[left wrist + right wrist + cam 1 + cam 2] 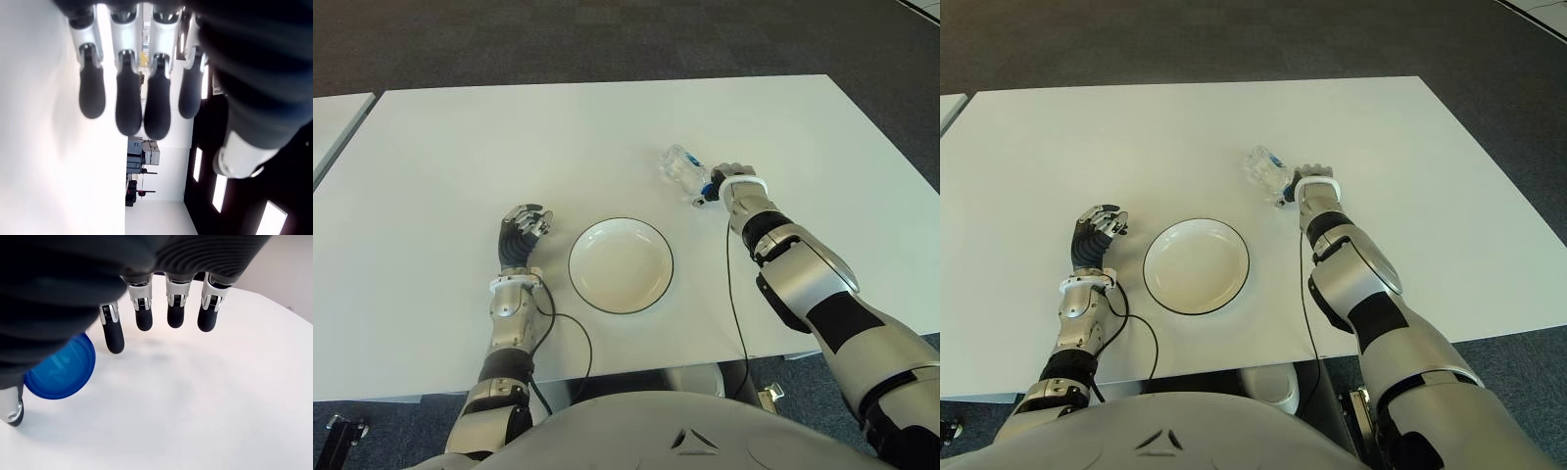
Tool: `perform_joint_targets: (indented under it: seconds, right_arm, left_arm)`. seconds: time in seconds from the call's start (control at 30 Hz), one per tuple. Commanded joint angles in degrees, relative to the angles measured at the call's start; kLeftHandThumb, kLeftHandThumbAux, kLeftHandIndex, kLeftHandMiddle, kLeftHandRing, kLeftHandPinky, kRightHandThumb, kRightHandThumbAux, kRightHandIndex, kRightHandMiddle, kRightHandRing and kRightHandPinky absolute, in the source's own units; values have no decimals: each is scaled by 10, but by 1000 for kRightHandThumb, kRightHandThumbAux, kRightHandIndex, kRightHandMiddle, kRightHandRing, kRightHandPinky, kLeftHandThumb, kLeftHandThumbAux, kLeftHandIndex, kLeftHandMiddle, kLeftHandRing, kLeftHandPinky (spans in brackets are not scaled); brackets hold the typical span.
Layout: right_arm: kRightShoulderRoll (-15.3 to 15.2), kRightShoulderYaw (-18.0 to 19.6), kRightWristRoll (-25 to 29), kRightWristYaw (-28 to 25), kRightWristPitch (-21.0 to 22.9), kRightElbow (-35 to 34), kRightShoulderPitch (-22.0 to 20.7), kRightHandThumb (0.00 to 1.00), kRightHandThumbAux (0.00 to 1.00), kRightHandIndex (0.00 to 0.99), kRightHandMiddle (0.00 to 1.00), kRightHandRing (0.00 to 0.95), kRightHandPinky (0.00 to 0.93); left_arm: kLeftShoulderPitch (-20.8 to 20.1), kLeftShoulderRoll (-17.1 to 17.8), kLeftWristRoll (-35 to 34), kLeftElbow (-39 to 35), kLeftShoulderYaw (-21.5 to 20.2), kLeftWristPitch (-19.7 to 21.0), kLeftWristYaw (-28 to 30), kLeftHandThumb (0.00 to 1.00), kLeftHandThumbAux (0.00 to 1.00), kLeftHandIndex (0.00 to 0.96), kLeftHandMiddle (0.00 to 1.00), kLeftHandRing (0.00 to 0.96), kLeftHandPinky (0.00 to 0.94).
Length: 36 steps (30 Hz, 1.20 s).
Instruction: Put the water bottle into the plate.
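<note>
The right hand (732,179) sits just beside the cap end of the water bottle (683,168), its fingers (145,318) extended and relaxed over bare bench (509,137) — it holds nothing. In its wrist view the blue cap (60,367) shows at the thumb side of the palm, outside the span of the fingers rather than between them. The bottle lies on its side, angling away from the hand toward the far-left, still on the bench and not yet grasped. Nearer the robot and to the hand's left is the plate (621,265), empty and well apart from the bottle.

The risk, as I judge it: the bottle is round and lying down, so a closing finger that meets it off-centre could roll it away. The left hand (523,233) shows beside the plate's left rim, fingers loosely extended, holding nothing.
</note>
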<state>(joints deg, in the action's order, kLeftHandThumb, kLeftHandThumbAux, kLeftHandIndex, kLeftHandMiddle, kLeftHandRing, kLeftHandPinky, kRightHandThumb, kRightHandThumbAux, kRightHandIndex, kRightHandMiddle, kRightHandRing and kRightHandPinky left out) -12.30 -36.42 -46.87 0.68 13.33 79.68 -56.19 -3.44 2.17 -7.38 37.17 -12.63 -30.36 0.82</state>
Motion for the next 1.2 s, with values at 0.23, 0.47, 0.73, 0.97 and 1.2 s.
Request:
perform_joint_targets:
  seconds: [0.23, 0.47, 0.73, 0.97, 1.2]
  right_arm:
    - [9, 82, 70, 68, 1, 1, 21, 711, 702, 423, 162, 106, 192]
    - [19, 156, 135, 107, -7, -3, 22, 710, 709, 431, 226, 154, 208]
    - [22, 198, 169, 115, -10, -5, 21, 708, 715, 434, 316, 275, 346]
    - [28, 260, 223, 121, -15, -9, 19, 704, 722, 438, 693, 702, 756]
    - [34, 301, 257, 116, -23, -11, 16, 700, 725, 437, 822, 823, 858]
  left_arm:
    - [21, -8, -4, 21, -3, 21, -5, 711, 709, 435, 599, 574, 563]
    - [20, -7, -8, 20, -3, 22, -1, 712, 709, 435, 599, 573, 565]
    - [21, -6, -7, 20, -2, 22, -1, 711, 709, 435, 599, 573, 563]
    - [18, -5, -6, 26, -2, 19, -1, 712, 709, 435, 598, 573, 563]
    - [15, -7, -11, 29, -5, 19, 0, 712, 709, 436, 602, 578, 568]
